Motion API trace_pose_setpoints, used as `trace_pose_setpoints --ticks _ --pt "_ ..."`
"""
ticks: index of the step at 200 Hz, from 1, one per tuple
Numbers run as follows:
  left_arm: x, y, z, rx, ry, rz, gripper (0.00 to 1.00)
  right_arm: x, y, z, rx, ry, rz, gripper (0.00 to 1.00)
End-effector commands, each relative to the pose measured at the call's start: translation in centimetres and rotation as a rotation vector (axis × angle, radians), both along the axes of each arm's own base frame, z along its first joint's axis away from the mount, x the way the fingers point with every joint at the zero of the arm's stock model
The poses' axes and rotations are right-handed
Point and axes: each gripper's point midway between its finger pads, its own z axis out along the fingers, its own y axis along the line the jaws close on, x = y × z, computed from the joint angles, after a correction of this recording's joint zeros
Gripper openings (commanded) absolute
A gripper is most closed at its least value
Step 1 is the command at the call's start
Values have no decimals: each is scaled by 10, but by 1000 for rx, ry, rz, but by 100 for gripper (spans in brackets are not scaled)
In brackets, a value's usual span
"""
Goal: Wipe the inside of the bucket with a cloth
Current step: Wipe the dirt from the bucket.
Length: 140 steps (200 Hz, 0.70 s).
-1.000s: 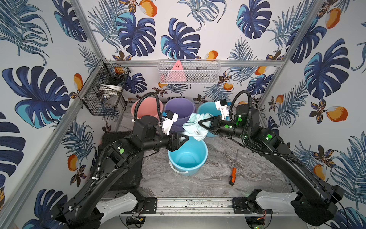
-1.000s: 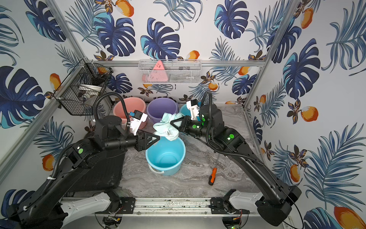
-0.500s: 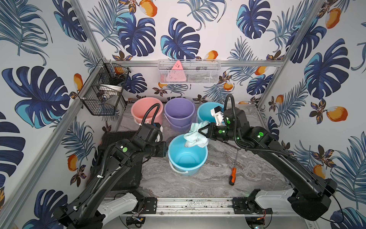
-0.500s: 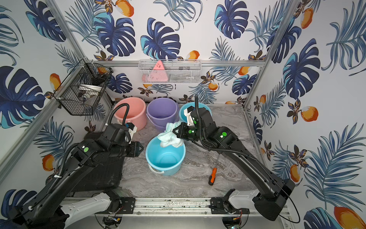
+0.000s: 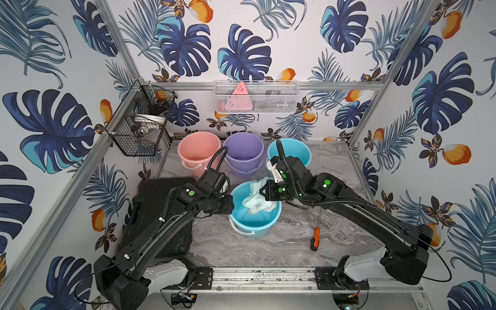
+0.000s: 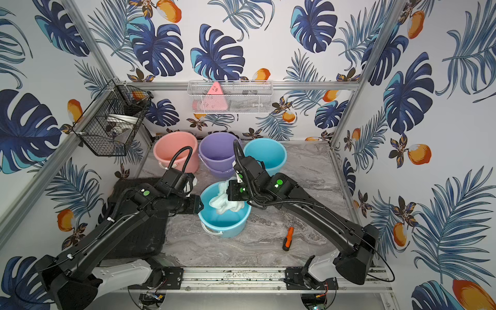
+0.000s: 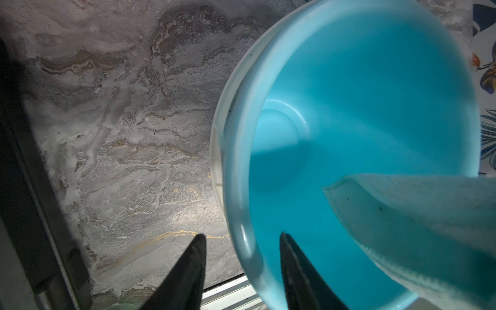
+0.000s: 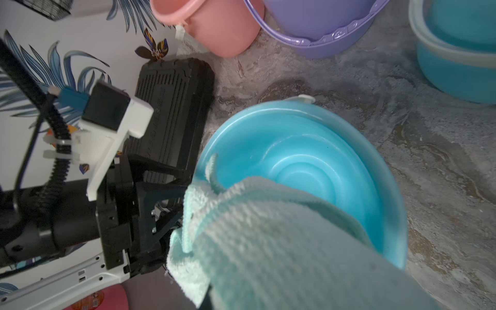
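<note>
Over the mouth of the blue bucket [image 5: 253,228], there's the cloth [image 5: 257,201], bunched up and hanging from the right gripper [image 5: 262,193], whose jaws are pinched tight on it. In both top views the bundle's long axis runs from the bucket's far rim down toward the bucket's middle. Its gathered top end is at the jaws, and its loose end points down inside. It's pale mint, with a looped microfibre pile and a stitched hem along the free edge, and it's crumpled into soft folds. From the left wrist view, a hemmed corner dangles inside the bucket, above the floor. Whether it's brushing the wall, I can't tell.

At the bucket's rim on the left arm's side is the left gripper [image 7: 241,237], jaws moderately apart and straddling that rim. One finger is outside over the marbled table [image 5: 281,241] and one is inside, neither clearly pressing the wall.

Behind the bucket stand a pink bucket [image 5: 193,158], a purple bucket [image 5: 241,166] and a second blue one [image 5: 295,153]. An orange-handled screwdriver [image 5: 314,239] lies on the bucket's right-arm side.
</note>
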Motion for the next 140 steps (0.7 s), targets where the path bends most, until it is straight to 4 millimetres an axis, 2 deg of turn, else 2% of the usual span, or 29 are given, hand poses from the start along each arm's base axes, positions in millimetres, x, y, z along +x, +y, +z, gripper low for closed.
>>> trace_pose_setpoints --ticks 1,54,104,140 --pt "12 -9 -5 -42 -24 -4 45 4 1 -13 -51 -34 18 0" --pt "14 -13 -19 -48 -3 -11 25 12 16 -57 -124 -148 164 0" --pt "17 -11 -11 -38 -29 -18 0 -1 37 -71 -122 -309 424 0" --pt "18 -11 6 -54 -76 -30 0 -14 42 -92 -188 -427 648 0"
